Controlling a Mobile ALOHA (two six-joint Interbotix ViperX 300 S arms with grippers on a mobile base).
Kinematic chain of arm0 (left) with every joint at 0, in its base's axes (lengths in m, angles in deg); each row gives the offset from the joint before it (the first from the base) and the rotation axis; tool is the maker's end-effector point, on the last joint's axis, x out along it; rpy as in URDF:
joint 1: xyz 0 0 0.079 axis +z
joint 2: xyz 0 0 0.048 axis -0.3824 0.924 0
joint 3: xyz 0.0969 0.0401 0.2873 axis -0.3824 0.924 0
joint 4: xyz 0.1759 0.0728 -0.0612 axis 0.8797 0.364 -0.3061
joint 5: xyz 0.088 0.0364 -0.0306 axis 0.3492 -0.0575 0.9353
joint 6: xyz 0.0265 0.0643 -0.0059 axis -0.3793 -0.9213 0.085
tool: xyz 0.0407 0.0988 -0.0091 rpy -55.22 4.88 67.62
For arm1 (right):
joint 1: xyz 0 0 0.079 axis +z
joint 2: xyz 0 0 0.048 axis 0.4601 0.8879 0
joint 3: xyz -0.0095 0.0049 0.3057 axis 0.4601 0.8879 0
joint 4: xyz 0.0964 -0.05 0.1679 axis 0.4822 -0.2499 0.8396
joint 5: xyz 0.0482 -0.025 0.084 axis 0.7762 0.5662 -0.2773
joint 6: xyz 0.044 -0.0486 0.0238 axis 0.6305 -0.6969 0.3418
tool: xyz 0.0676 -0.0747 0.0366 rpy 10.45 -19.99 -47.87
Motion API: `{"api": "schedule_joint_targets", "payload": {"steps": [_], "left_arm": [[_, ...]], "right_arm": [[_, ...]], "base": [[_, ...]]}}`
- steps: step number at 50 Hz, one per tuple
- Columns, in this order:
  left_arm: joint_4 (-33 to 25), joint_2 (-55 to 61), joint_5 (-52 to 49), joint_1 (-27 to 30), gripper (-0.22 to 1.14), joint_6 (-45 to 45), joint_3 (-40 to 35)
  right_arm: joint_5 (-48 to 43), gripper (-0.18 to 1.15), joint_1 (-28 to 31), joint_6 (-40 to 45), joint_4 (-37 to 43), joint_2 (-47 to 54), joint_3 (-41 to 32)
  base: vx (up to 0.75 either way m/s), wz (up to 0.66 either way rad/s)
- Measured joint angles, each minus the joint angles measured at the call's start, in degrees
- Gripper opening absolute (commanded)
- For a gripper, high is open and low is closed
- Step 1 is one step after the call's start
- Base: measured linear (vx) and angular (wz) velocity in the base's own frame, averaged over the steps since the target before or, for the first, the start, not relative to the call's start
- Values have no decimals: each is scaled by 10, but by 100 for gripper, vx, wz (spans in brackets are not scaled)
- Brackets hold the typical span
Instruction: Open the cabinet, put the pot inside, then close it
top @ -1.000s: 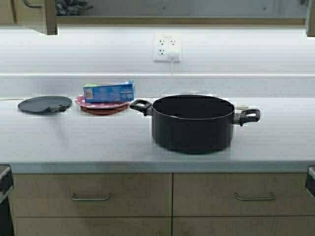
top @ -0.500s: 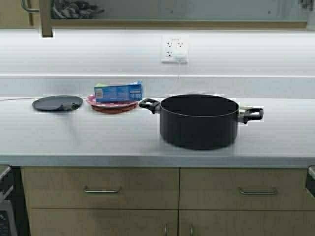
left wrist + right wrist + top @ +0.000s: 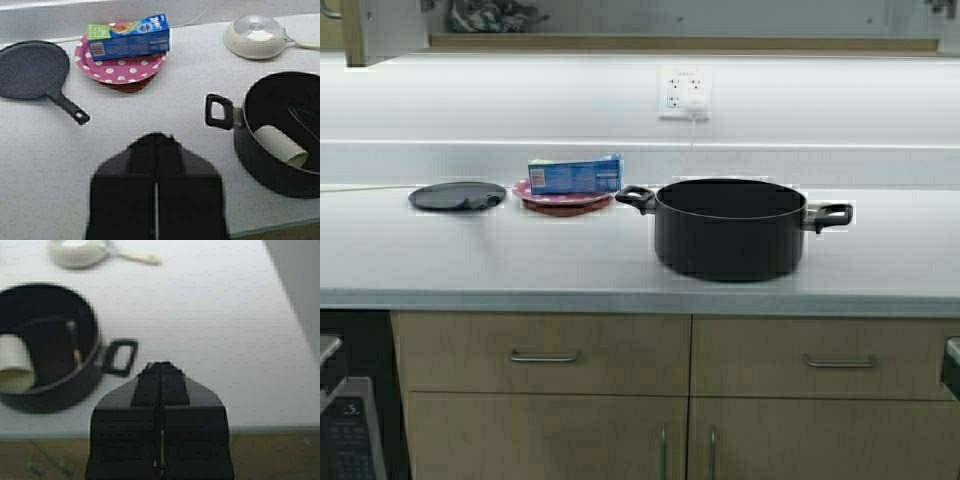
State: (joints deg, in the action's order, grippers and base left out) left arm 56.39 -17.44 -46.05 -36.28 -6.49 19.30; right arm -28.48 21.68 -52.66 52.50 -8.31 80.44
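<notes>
The black pot (image 3: 730, 235) stands on the grey counter (image 3: 520, 260), right of centre, with a loop handle on each side. A pale roll (image 3: 280, 145) lies inside it. Above, the tan cabinet (image 3: 680, 43) shows only its lower edge; its left door (image 3: 382, 30) is swung open and the inside shows behind it. In the left wrist view my left gripper (image 3: 157, 137) is shut and empty over the counter's front, beside the pot's (image 3: 260, 165) handle. In the right wrist view my right gripper (image 3: 161, 365) is also shut and empty, near the pot's (image 3: 50, 395) other handle. Neither gripper shows in the high view.
A flat dark pan (image 3: 457, 196) and a pink dotted plate (image 3: 120, 70) with a blue box (image 3: 575, 174) sit left of the pot. A small cream pan (image 3: 255, 36) lies behind it. A wall outlet (image 3: 684, 93) has a cord. Base cabinets with drawers (image 3: 545, 355) are below, an oven (image 3: 345, 420) at the left.
The robot has backed away from the counter: everything looks smaller, sits higher and further right in the high view, and more of the base cabinets shows. The pot itself has not moved.
</notes>
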Motion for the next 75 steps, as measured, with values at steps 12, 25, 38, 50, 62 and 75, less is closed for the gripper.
{"api": "schedule_joint_targets", "payload": {"steps": [12, 25, 38, 50, 62, 75], "left_arm": [[1, -39, 78, -80, 102, 6, 69], [1, -142, 208, -129, 103, 152, 240], [80, -102, 456, -167, 103, 428, 420], [156, 183, 736, -151, 103, 601, 439], [282, 440, 896, -87, 103, 788, 302], [304, 467, 887, -61, 103, 789, 236]], "right_arm": [[-4, 105, 151, 18, 18, -11, 15], [-142, 103, 319, 101, 118, -42, 115], [-508, 104, 475, 326, 132, 37, 289], [-758, 104, 466, 610, 5, 230, 343], [-1000, 104, 391, 773, -32, 477, 281], [-1082, 104, 349, 844, -50, 618, 229]], "base": [[-11, -8], [-8, -9], [-1, -2], [3, 1], [6, 1], [15, 0]]}}
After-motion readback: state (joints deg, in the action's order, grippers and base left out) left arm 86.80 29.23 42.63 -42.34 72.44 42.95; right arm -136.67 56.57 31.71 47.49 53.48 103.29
